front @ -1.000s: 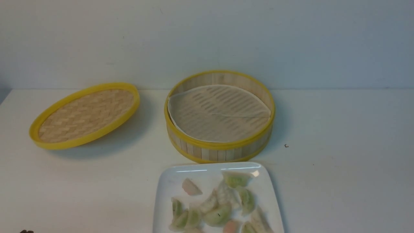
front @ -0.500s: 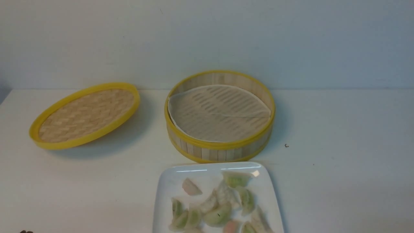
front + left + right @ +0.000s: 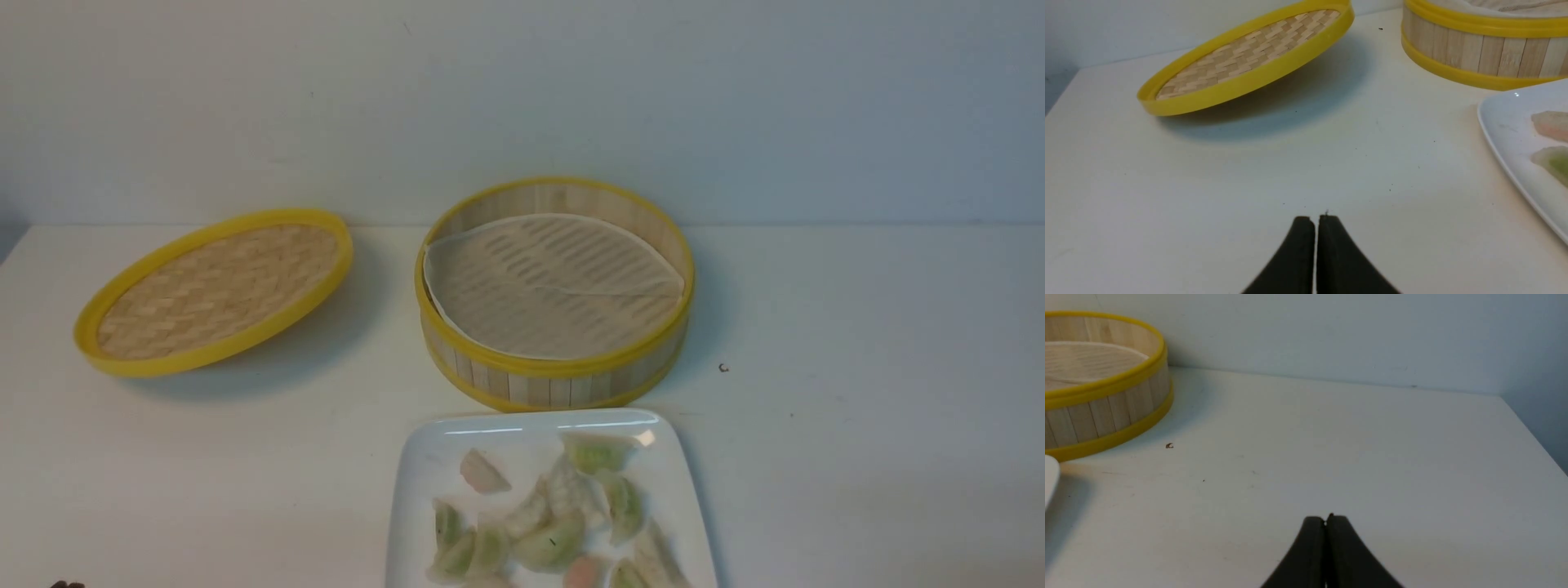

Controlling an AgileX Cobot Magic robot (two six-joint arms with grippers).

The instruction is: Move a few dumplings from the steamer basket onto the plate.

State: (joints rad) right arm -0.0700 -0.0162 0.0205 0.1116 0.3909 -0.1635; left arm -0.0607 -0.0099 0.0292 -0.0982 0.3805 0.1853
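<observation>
The steamer basket (image 3: 555, 380) stands at the table's middle, holding only its whitish liner sheet (image 3: 551, 282); it also shows in the left wrist view (image 3: 1478, 55) and the right wrist view (image 3: 1106, 412). The white plate (image 3: 424, 465) lies in front of it, with several pale green dumplings (image 3: 624, 506) and a few pink-tinted ones piled on it. In the left wrist view the plate's edge (image 3: 1506, 134) shows a green dumpling (image 3: 1553, 161). My left gripper (image 3: 1316, 218) is shut and empty above bare table, left of the plate. My right gripper (image 3: 1325, 518) is shut and empty above bare table, right of the basket.
The shallow woven yellow-rimmed lid (image 3: 216, 290) lies tilted at the back left, seen also in the left wrist view (image 3: 1249, 57). A small dark speck (image 3: 722, 368) lies right of the basket. The wall runs behind the table; the table's right edge (image 3: 1535, 437) is near.
</observation>
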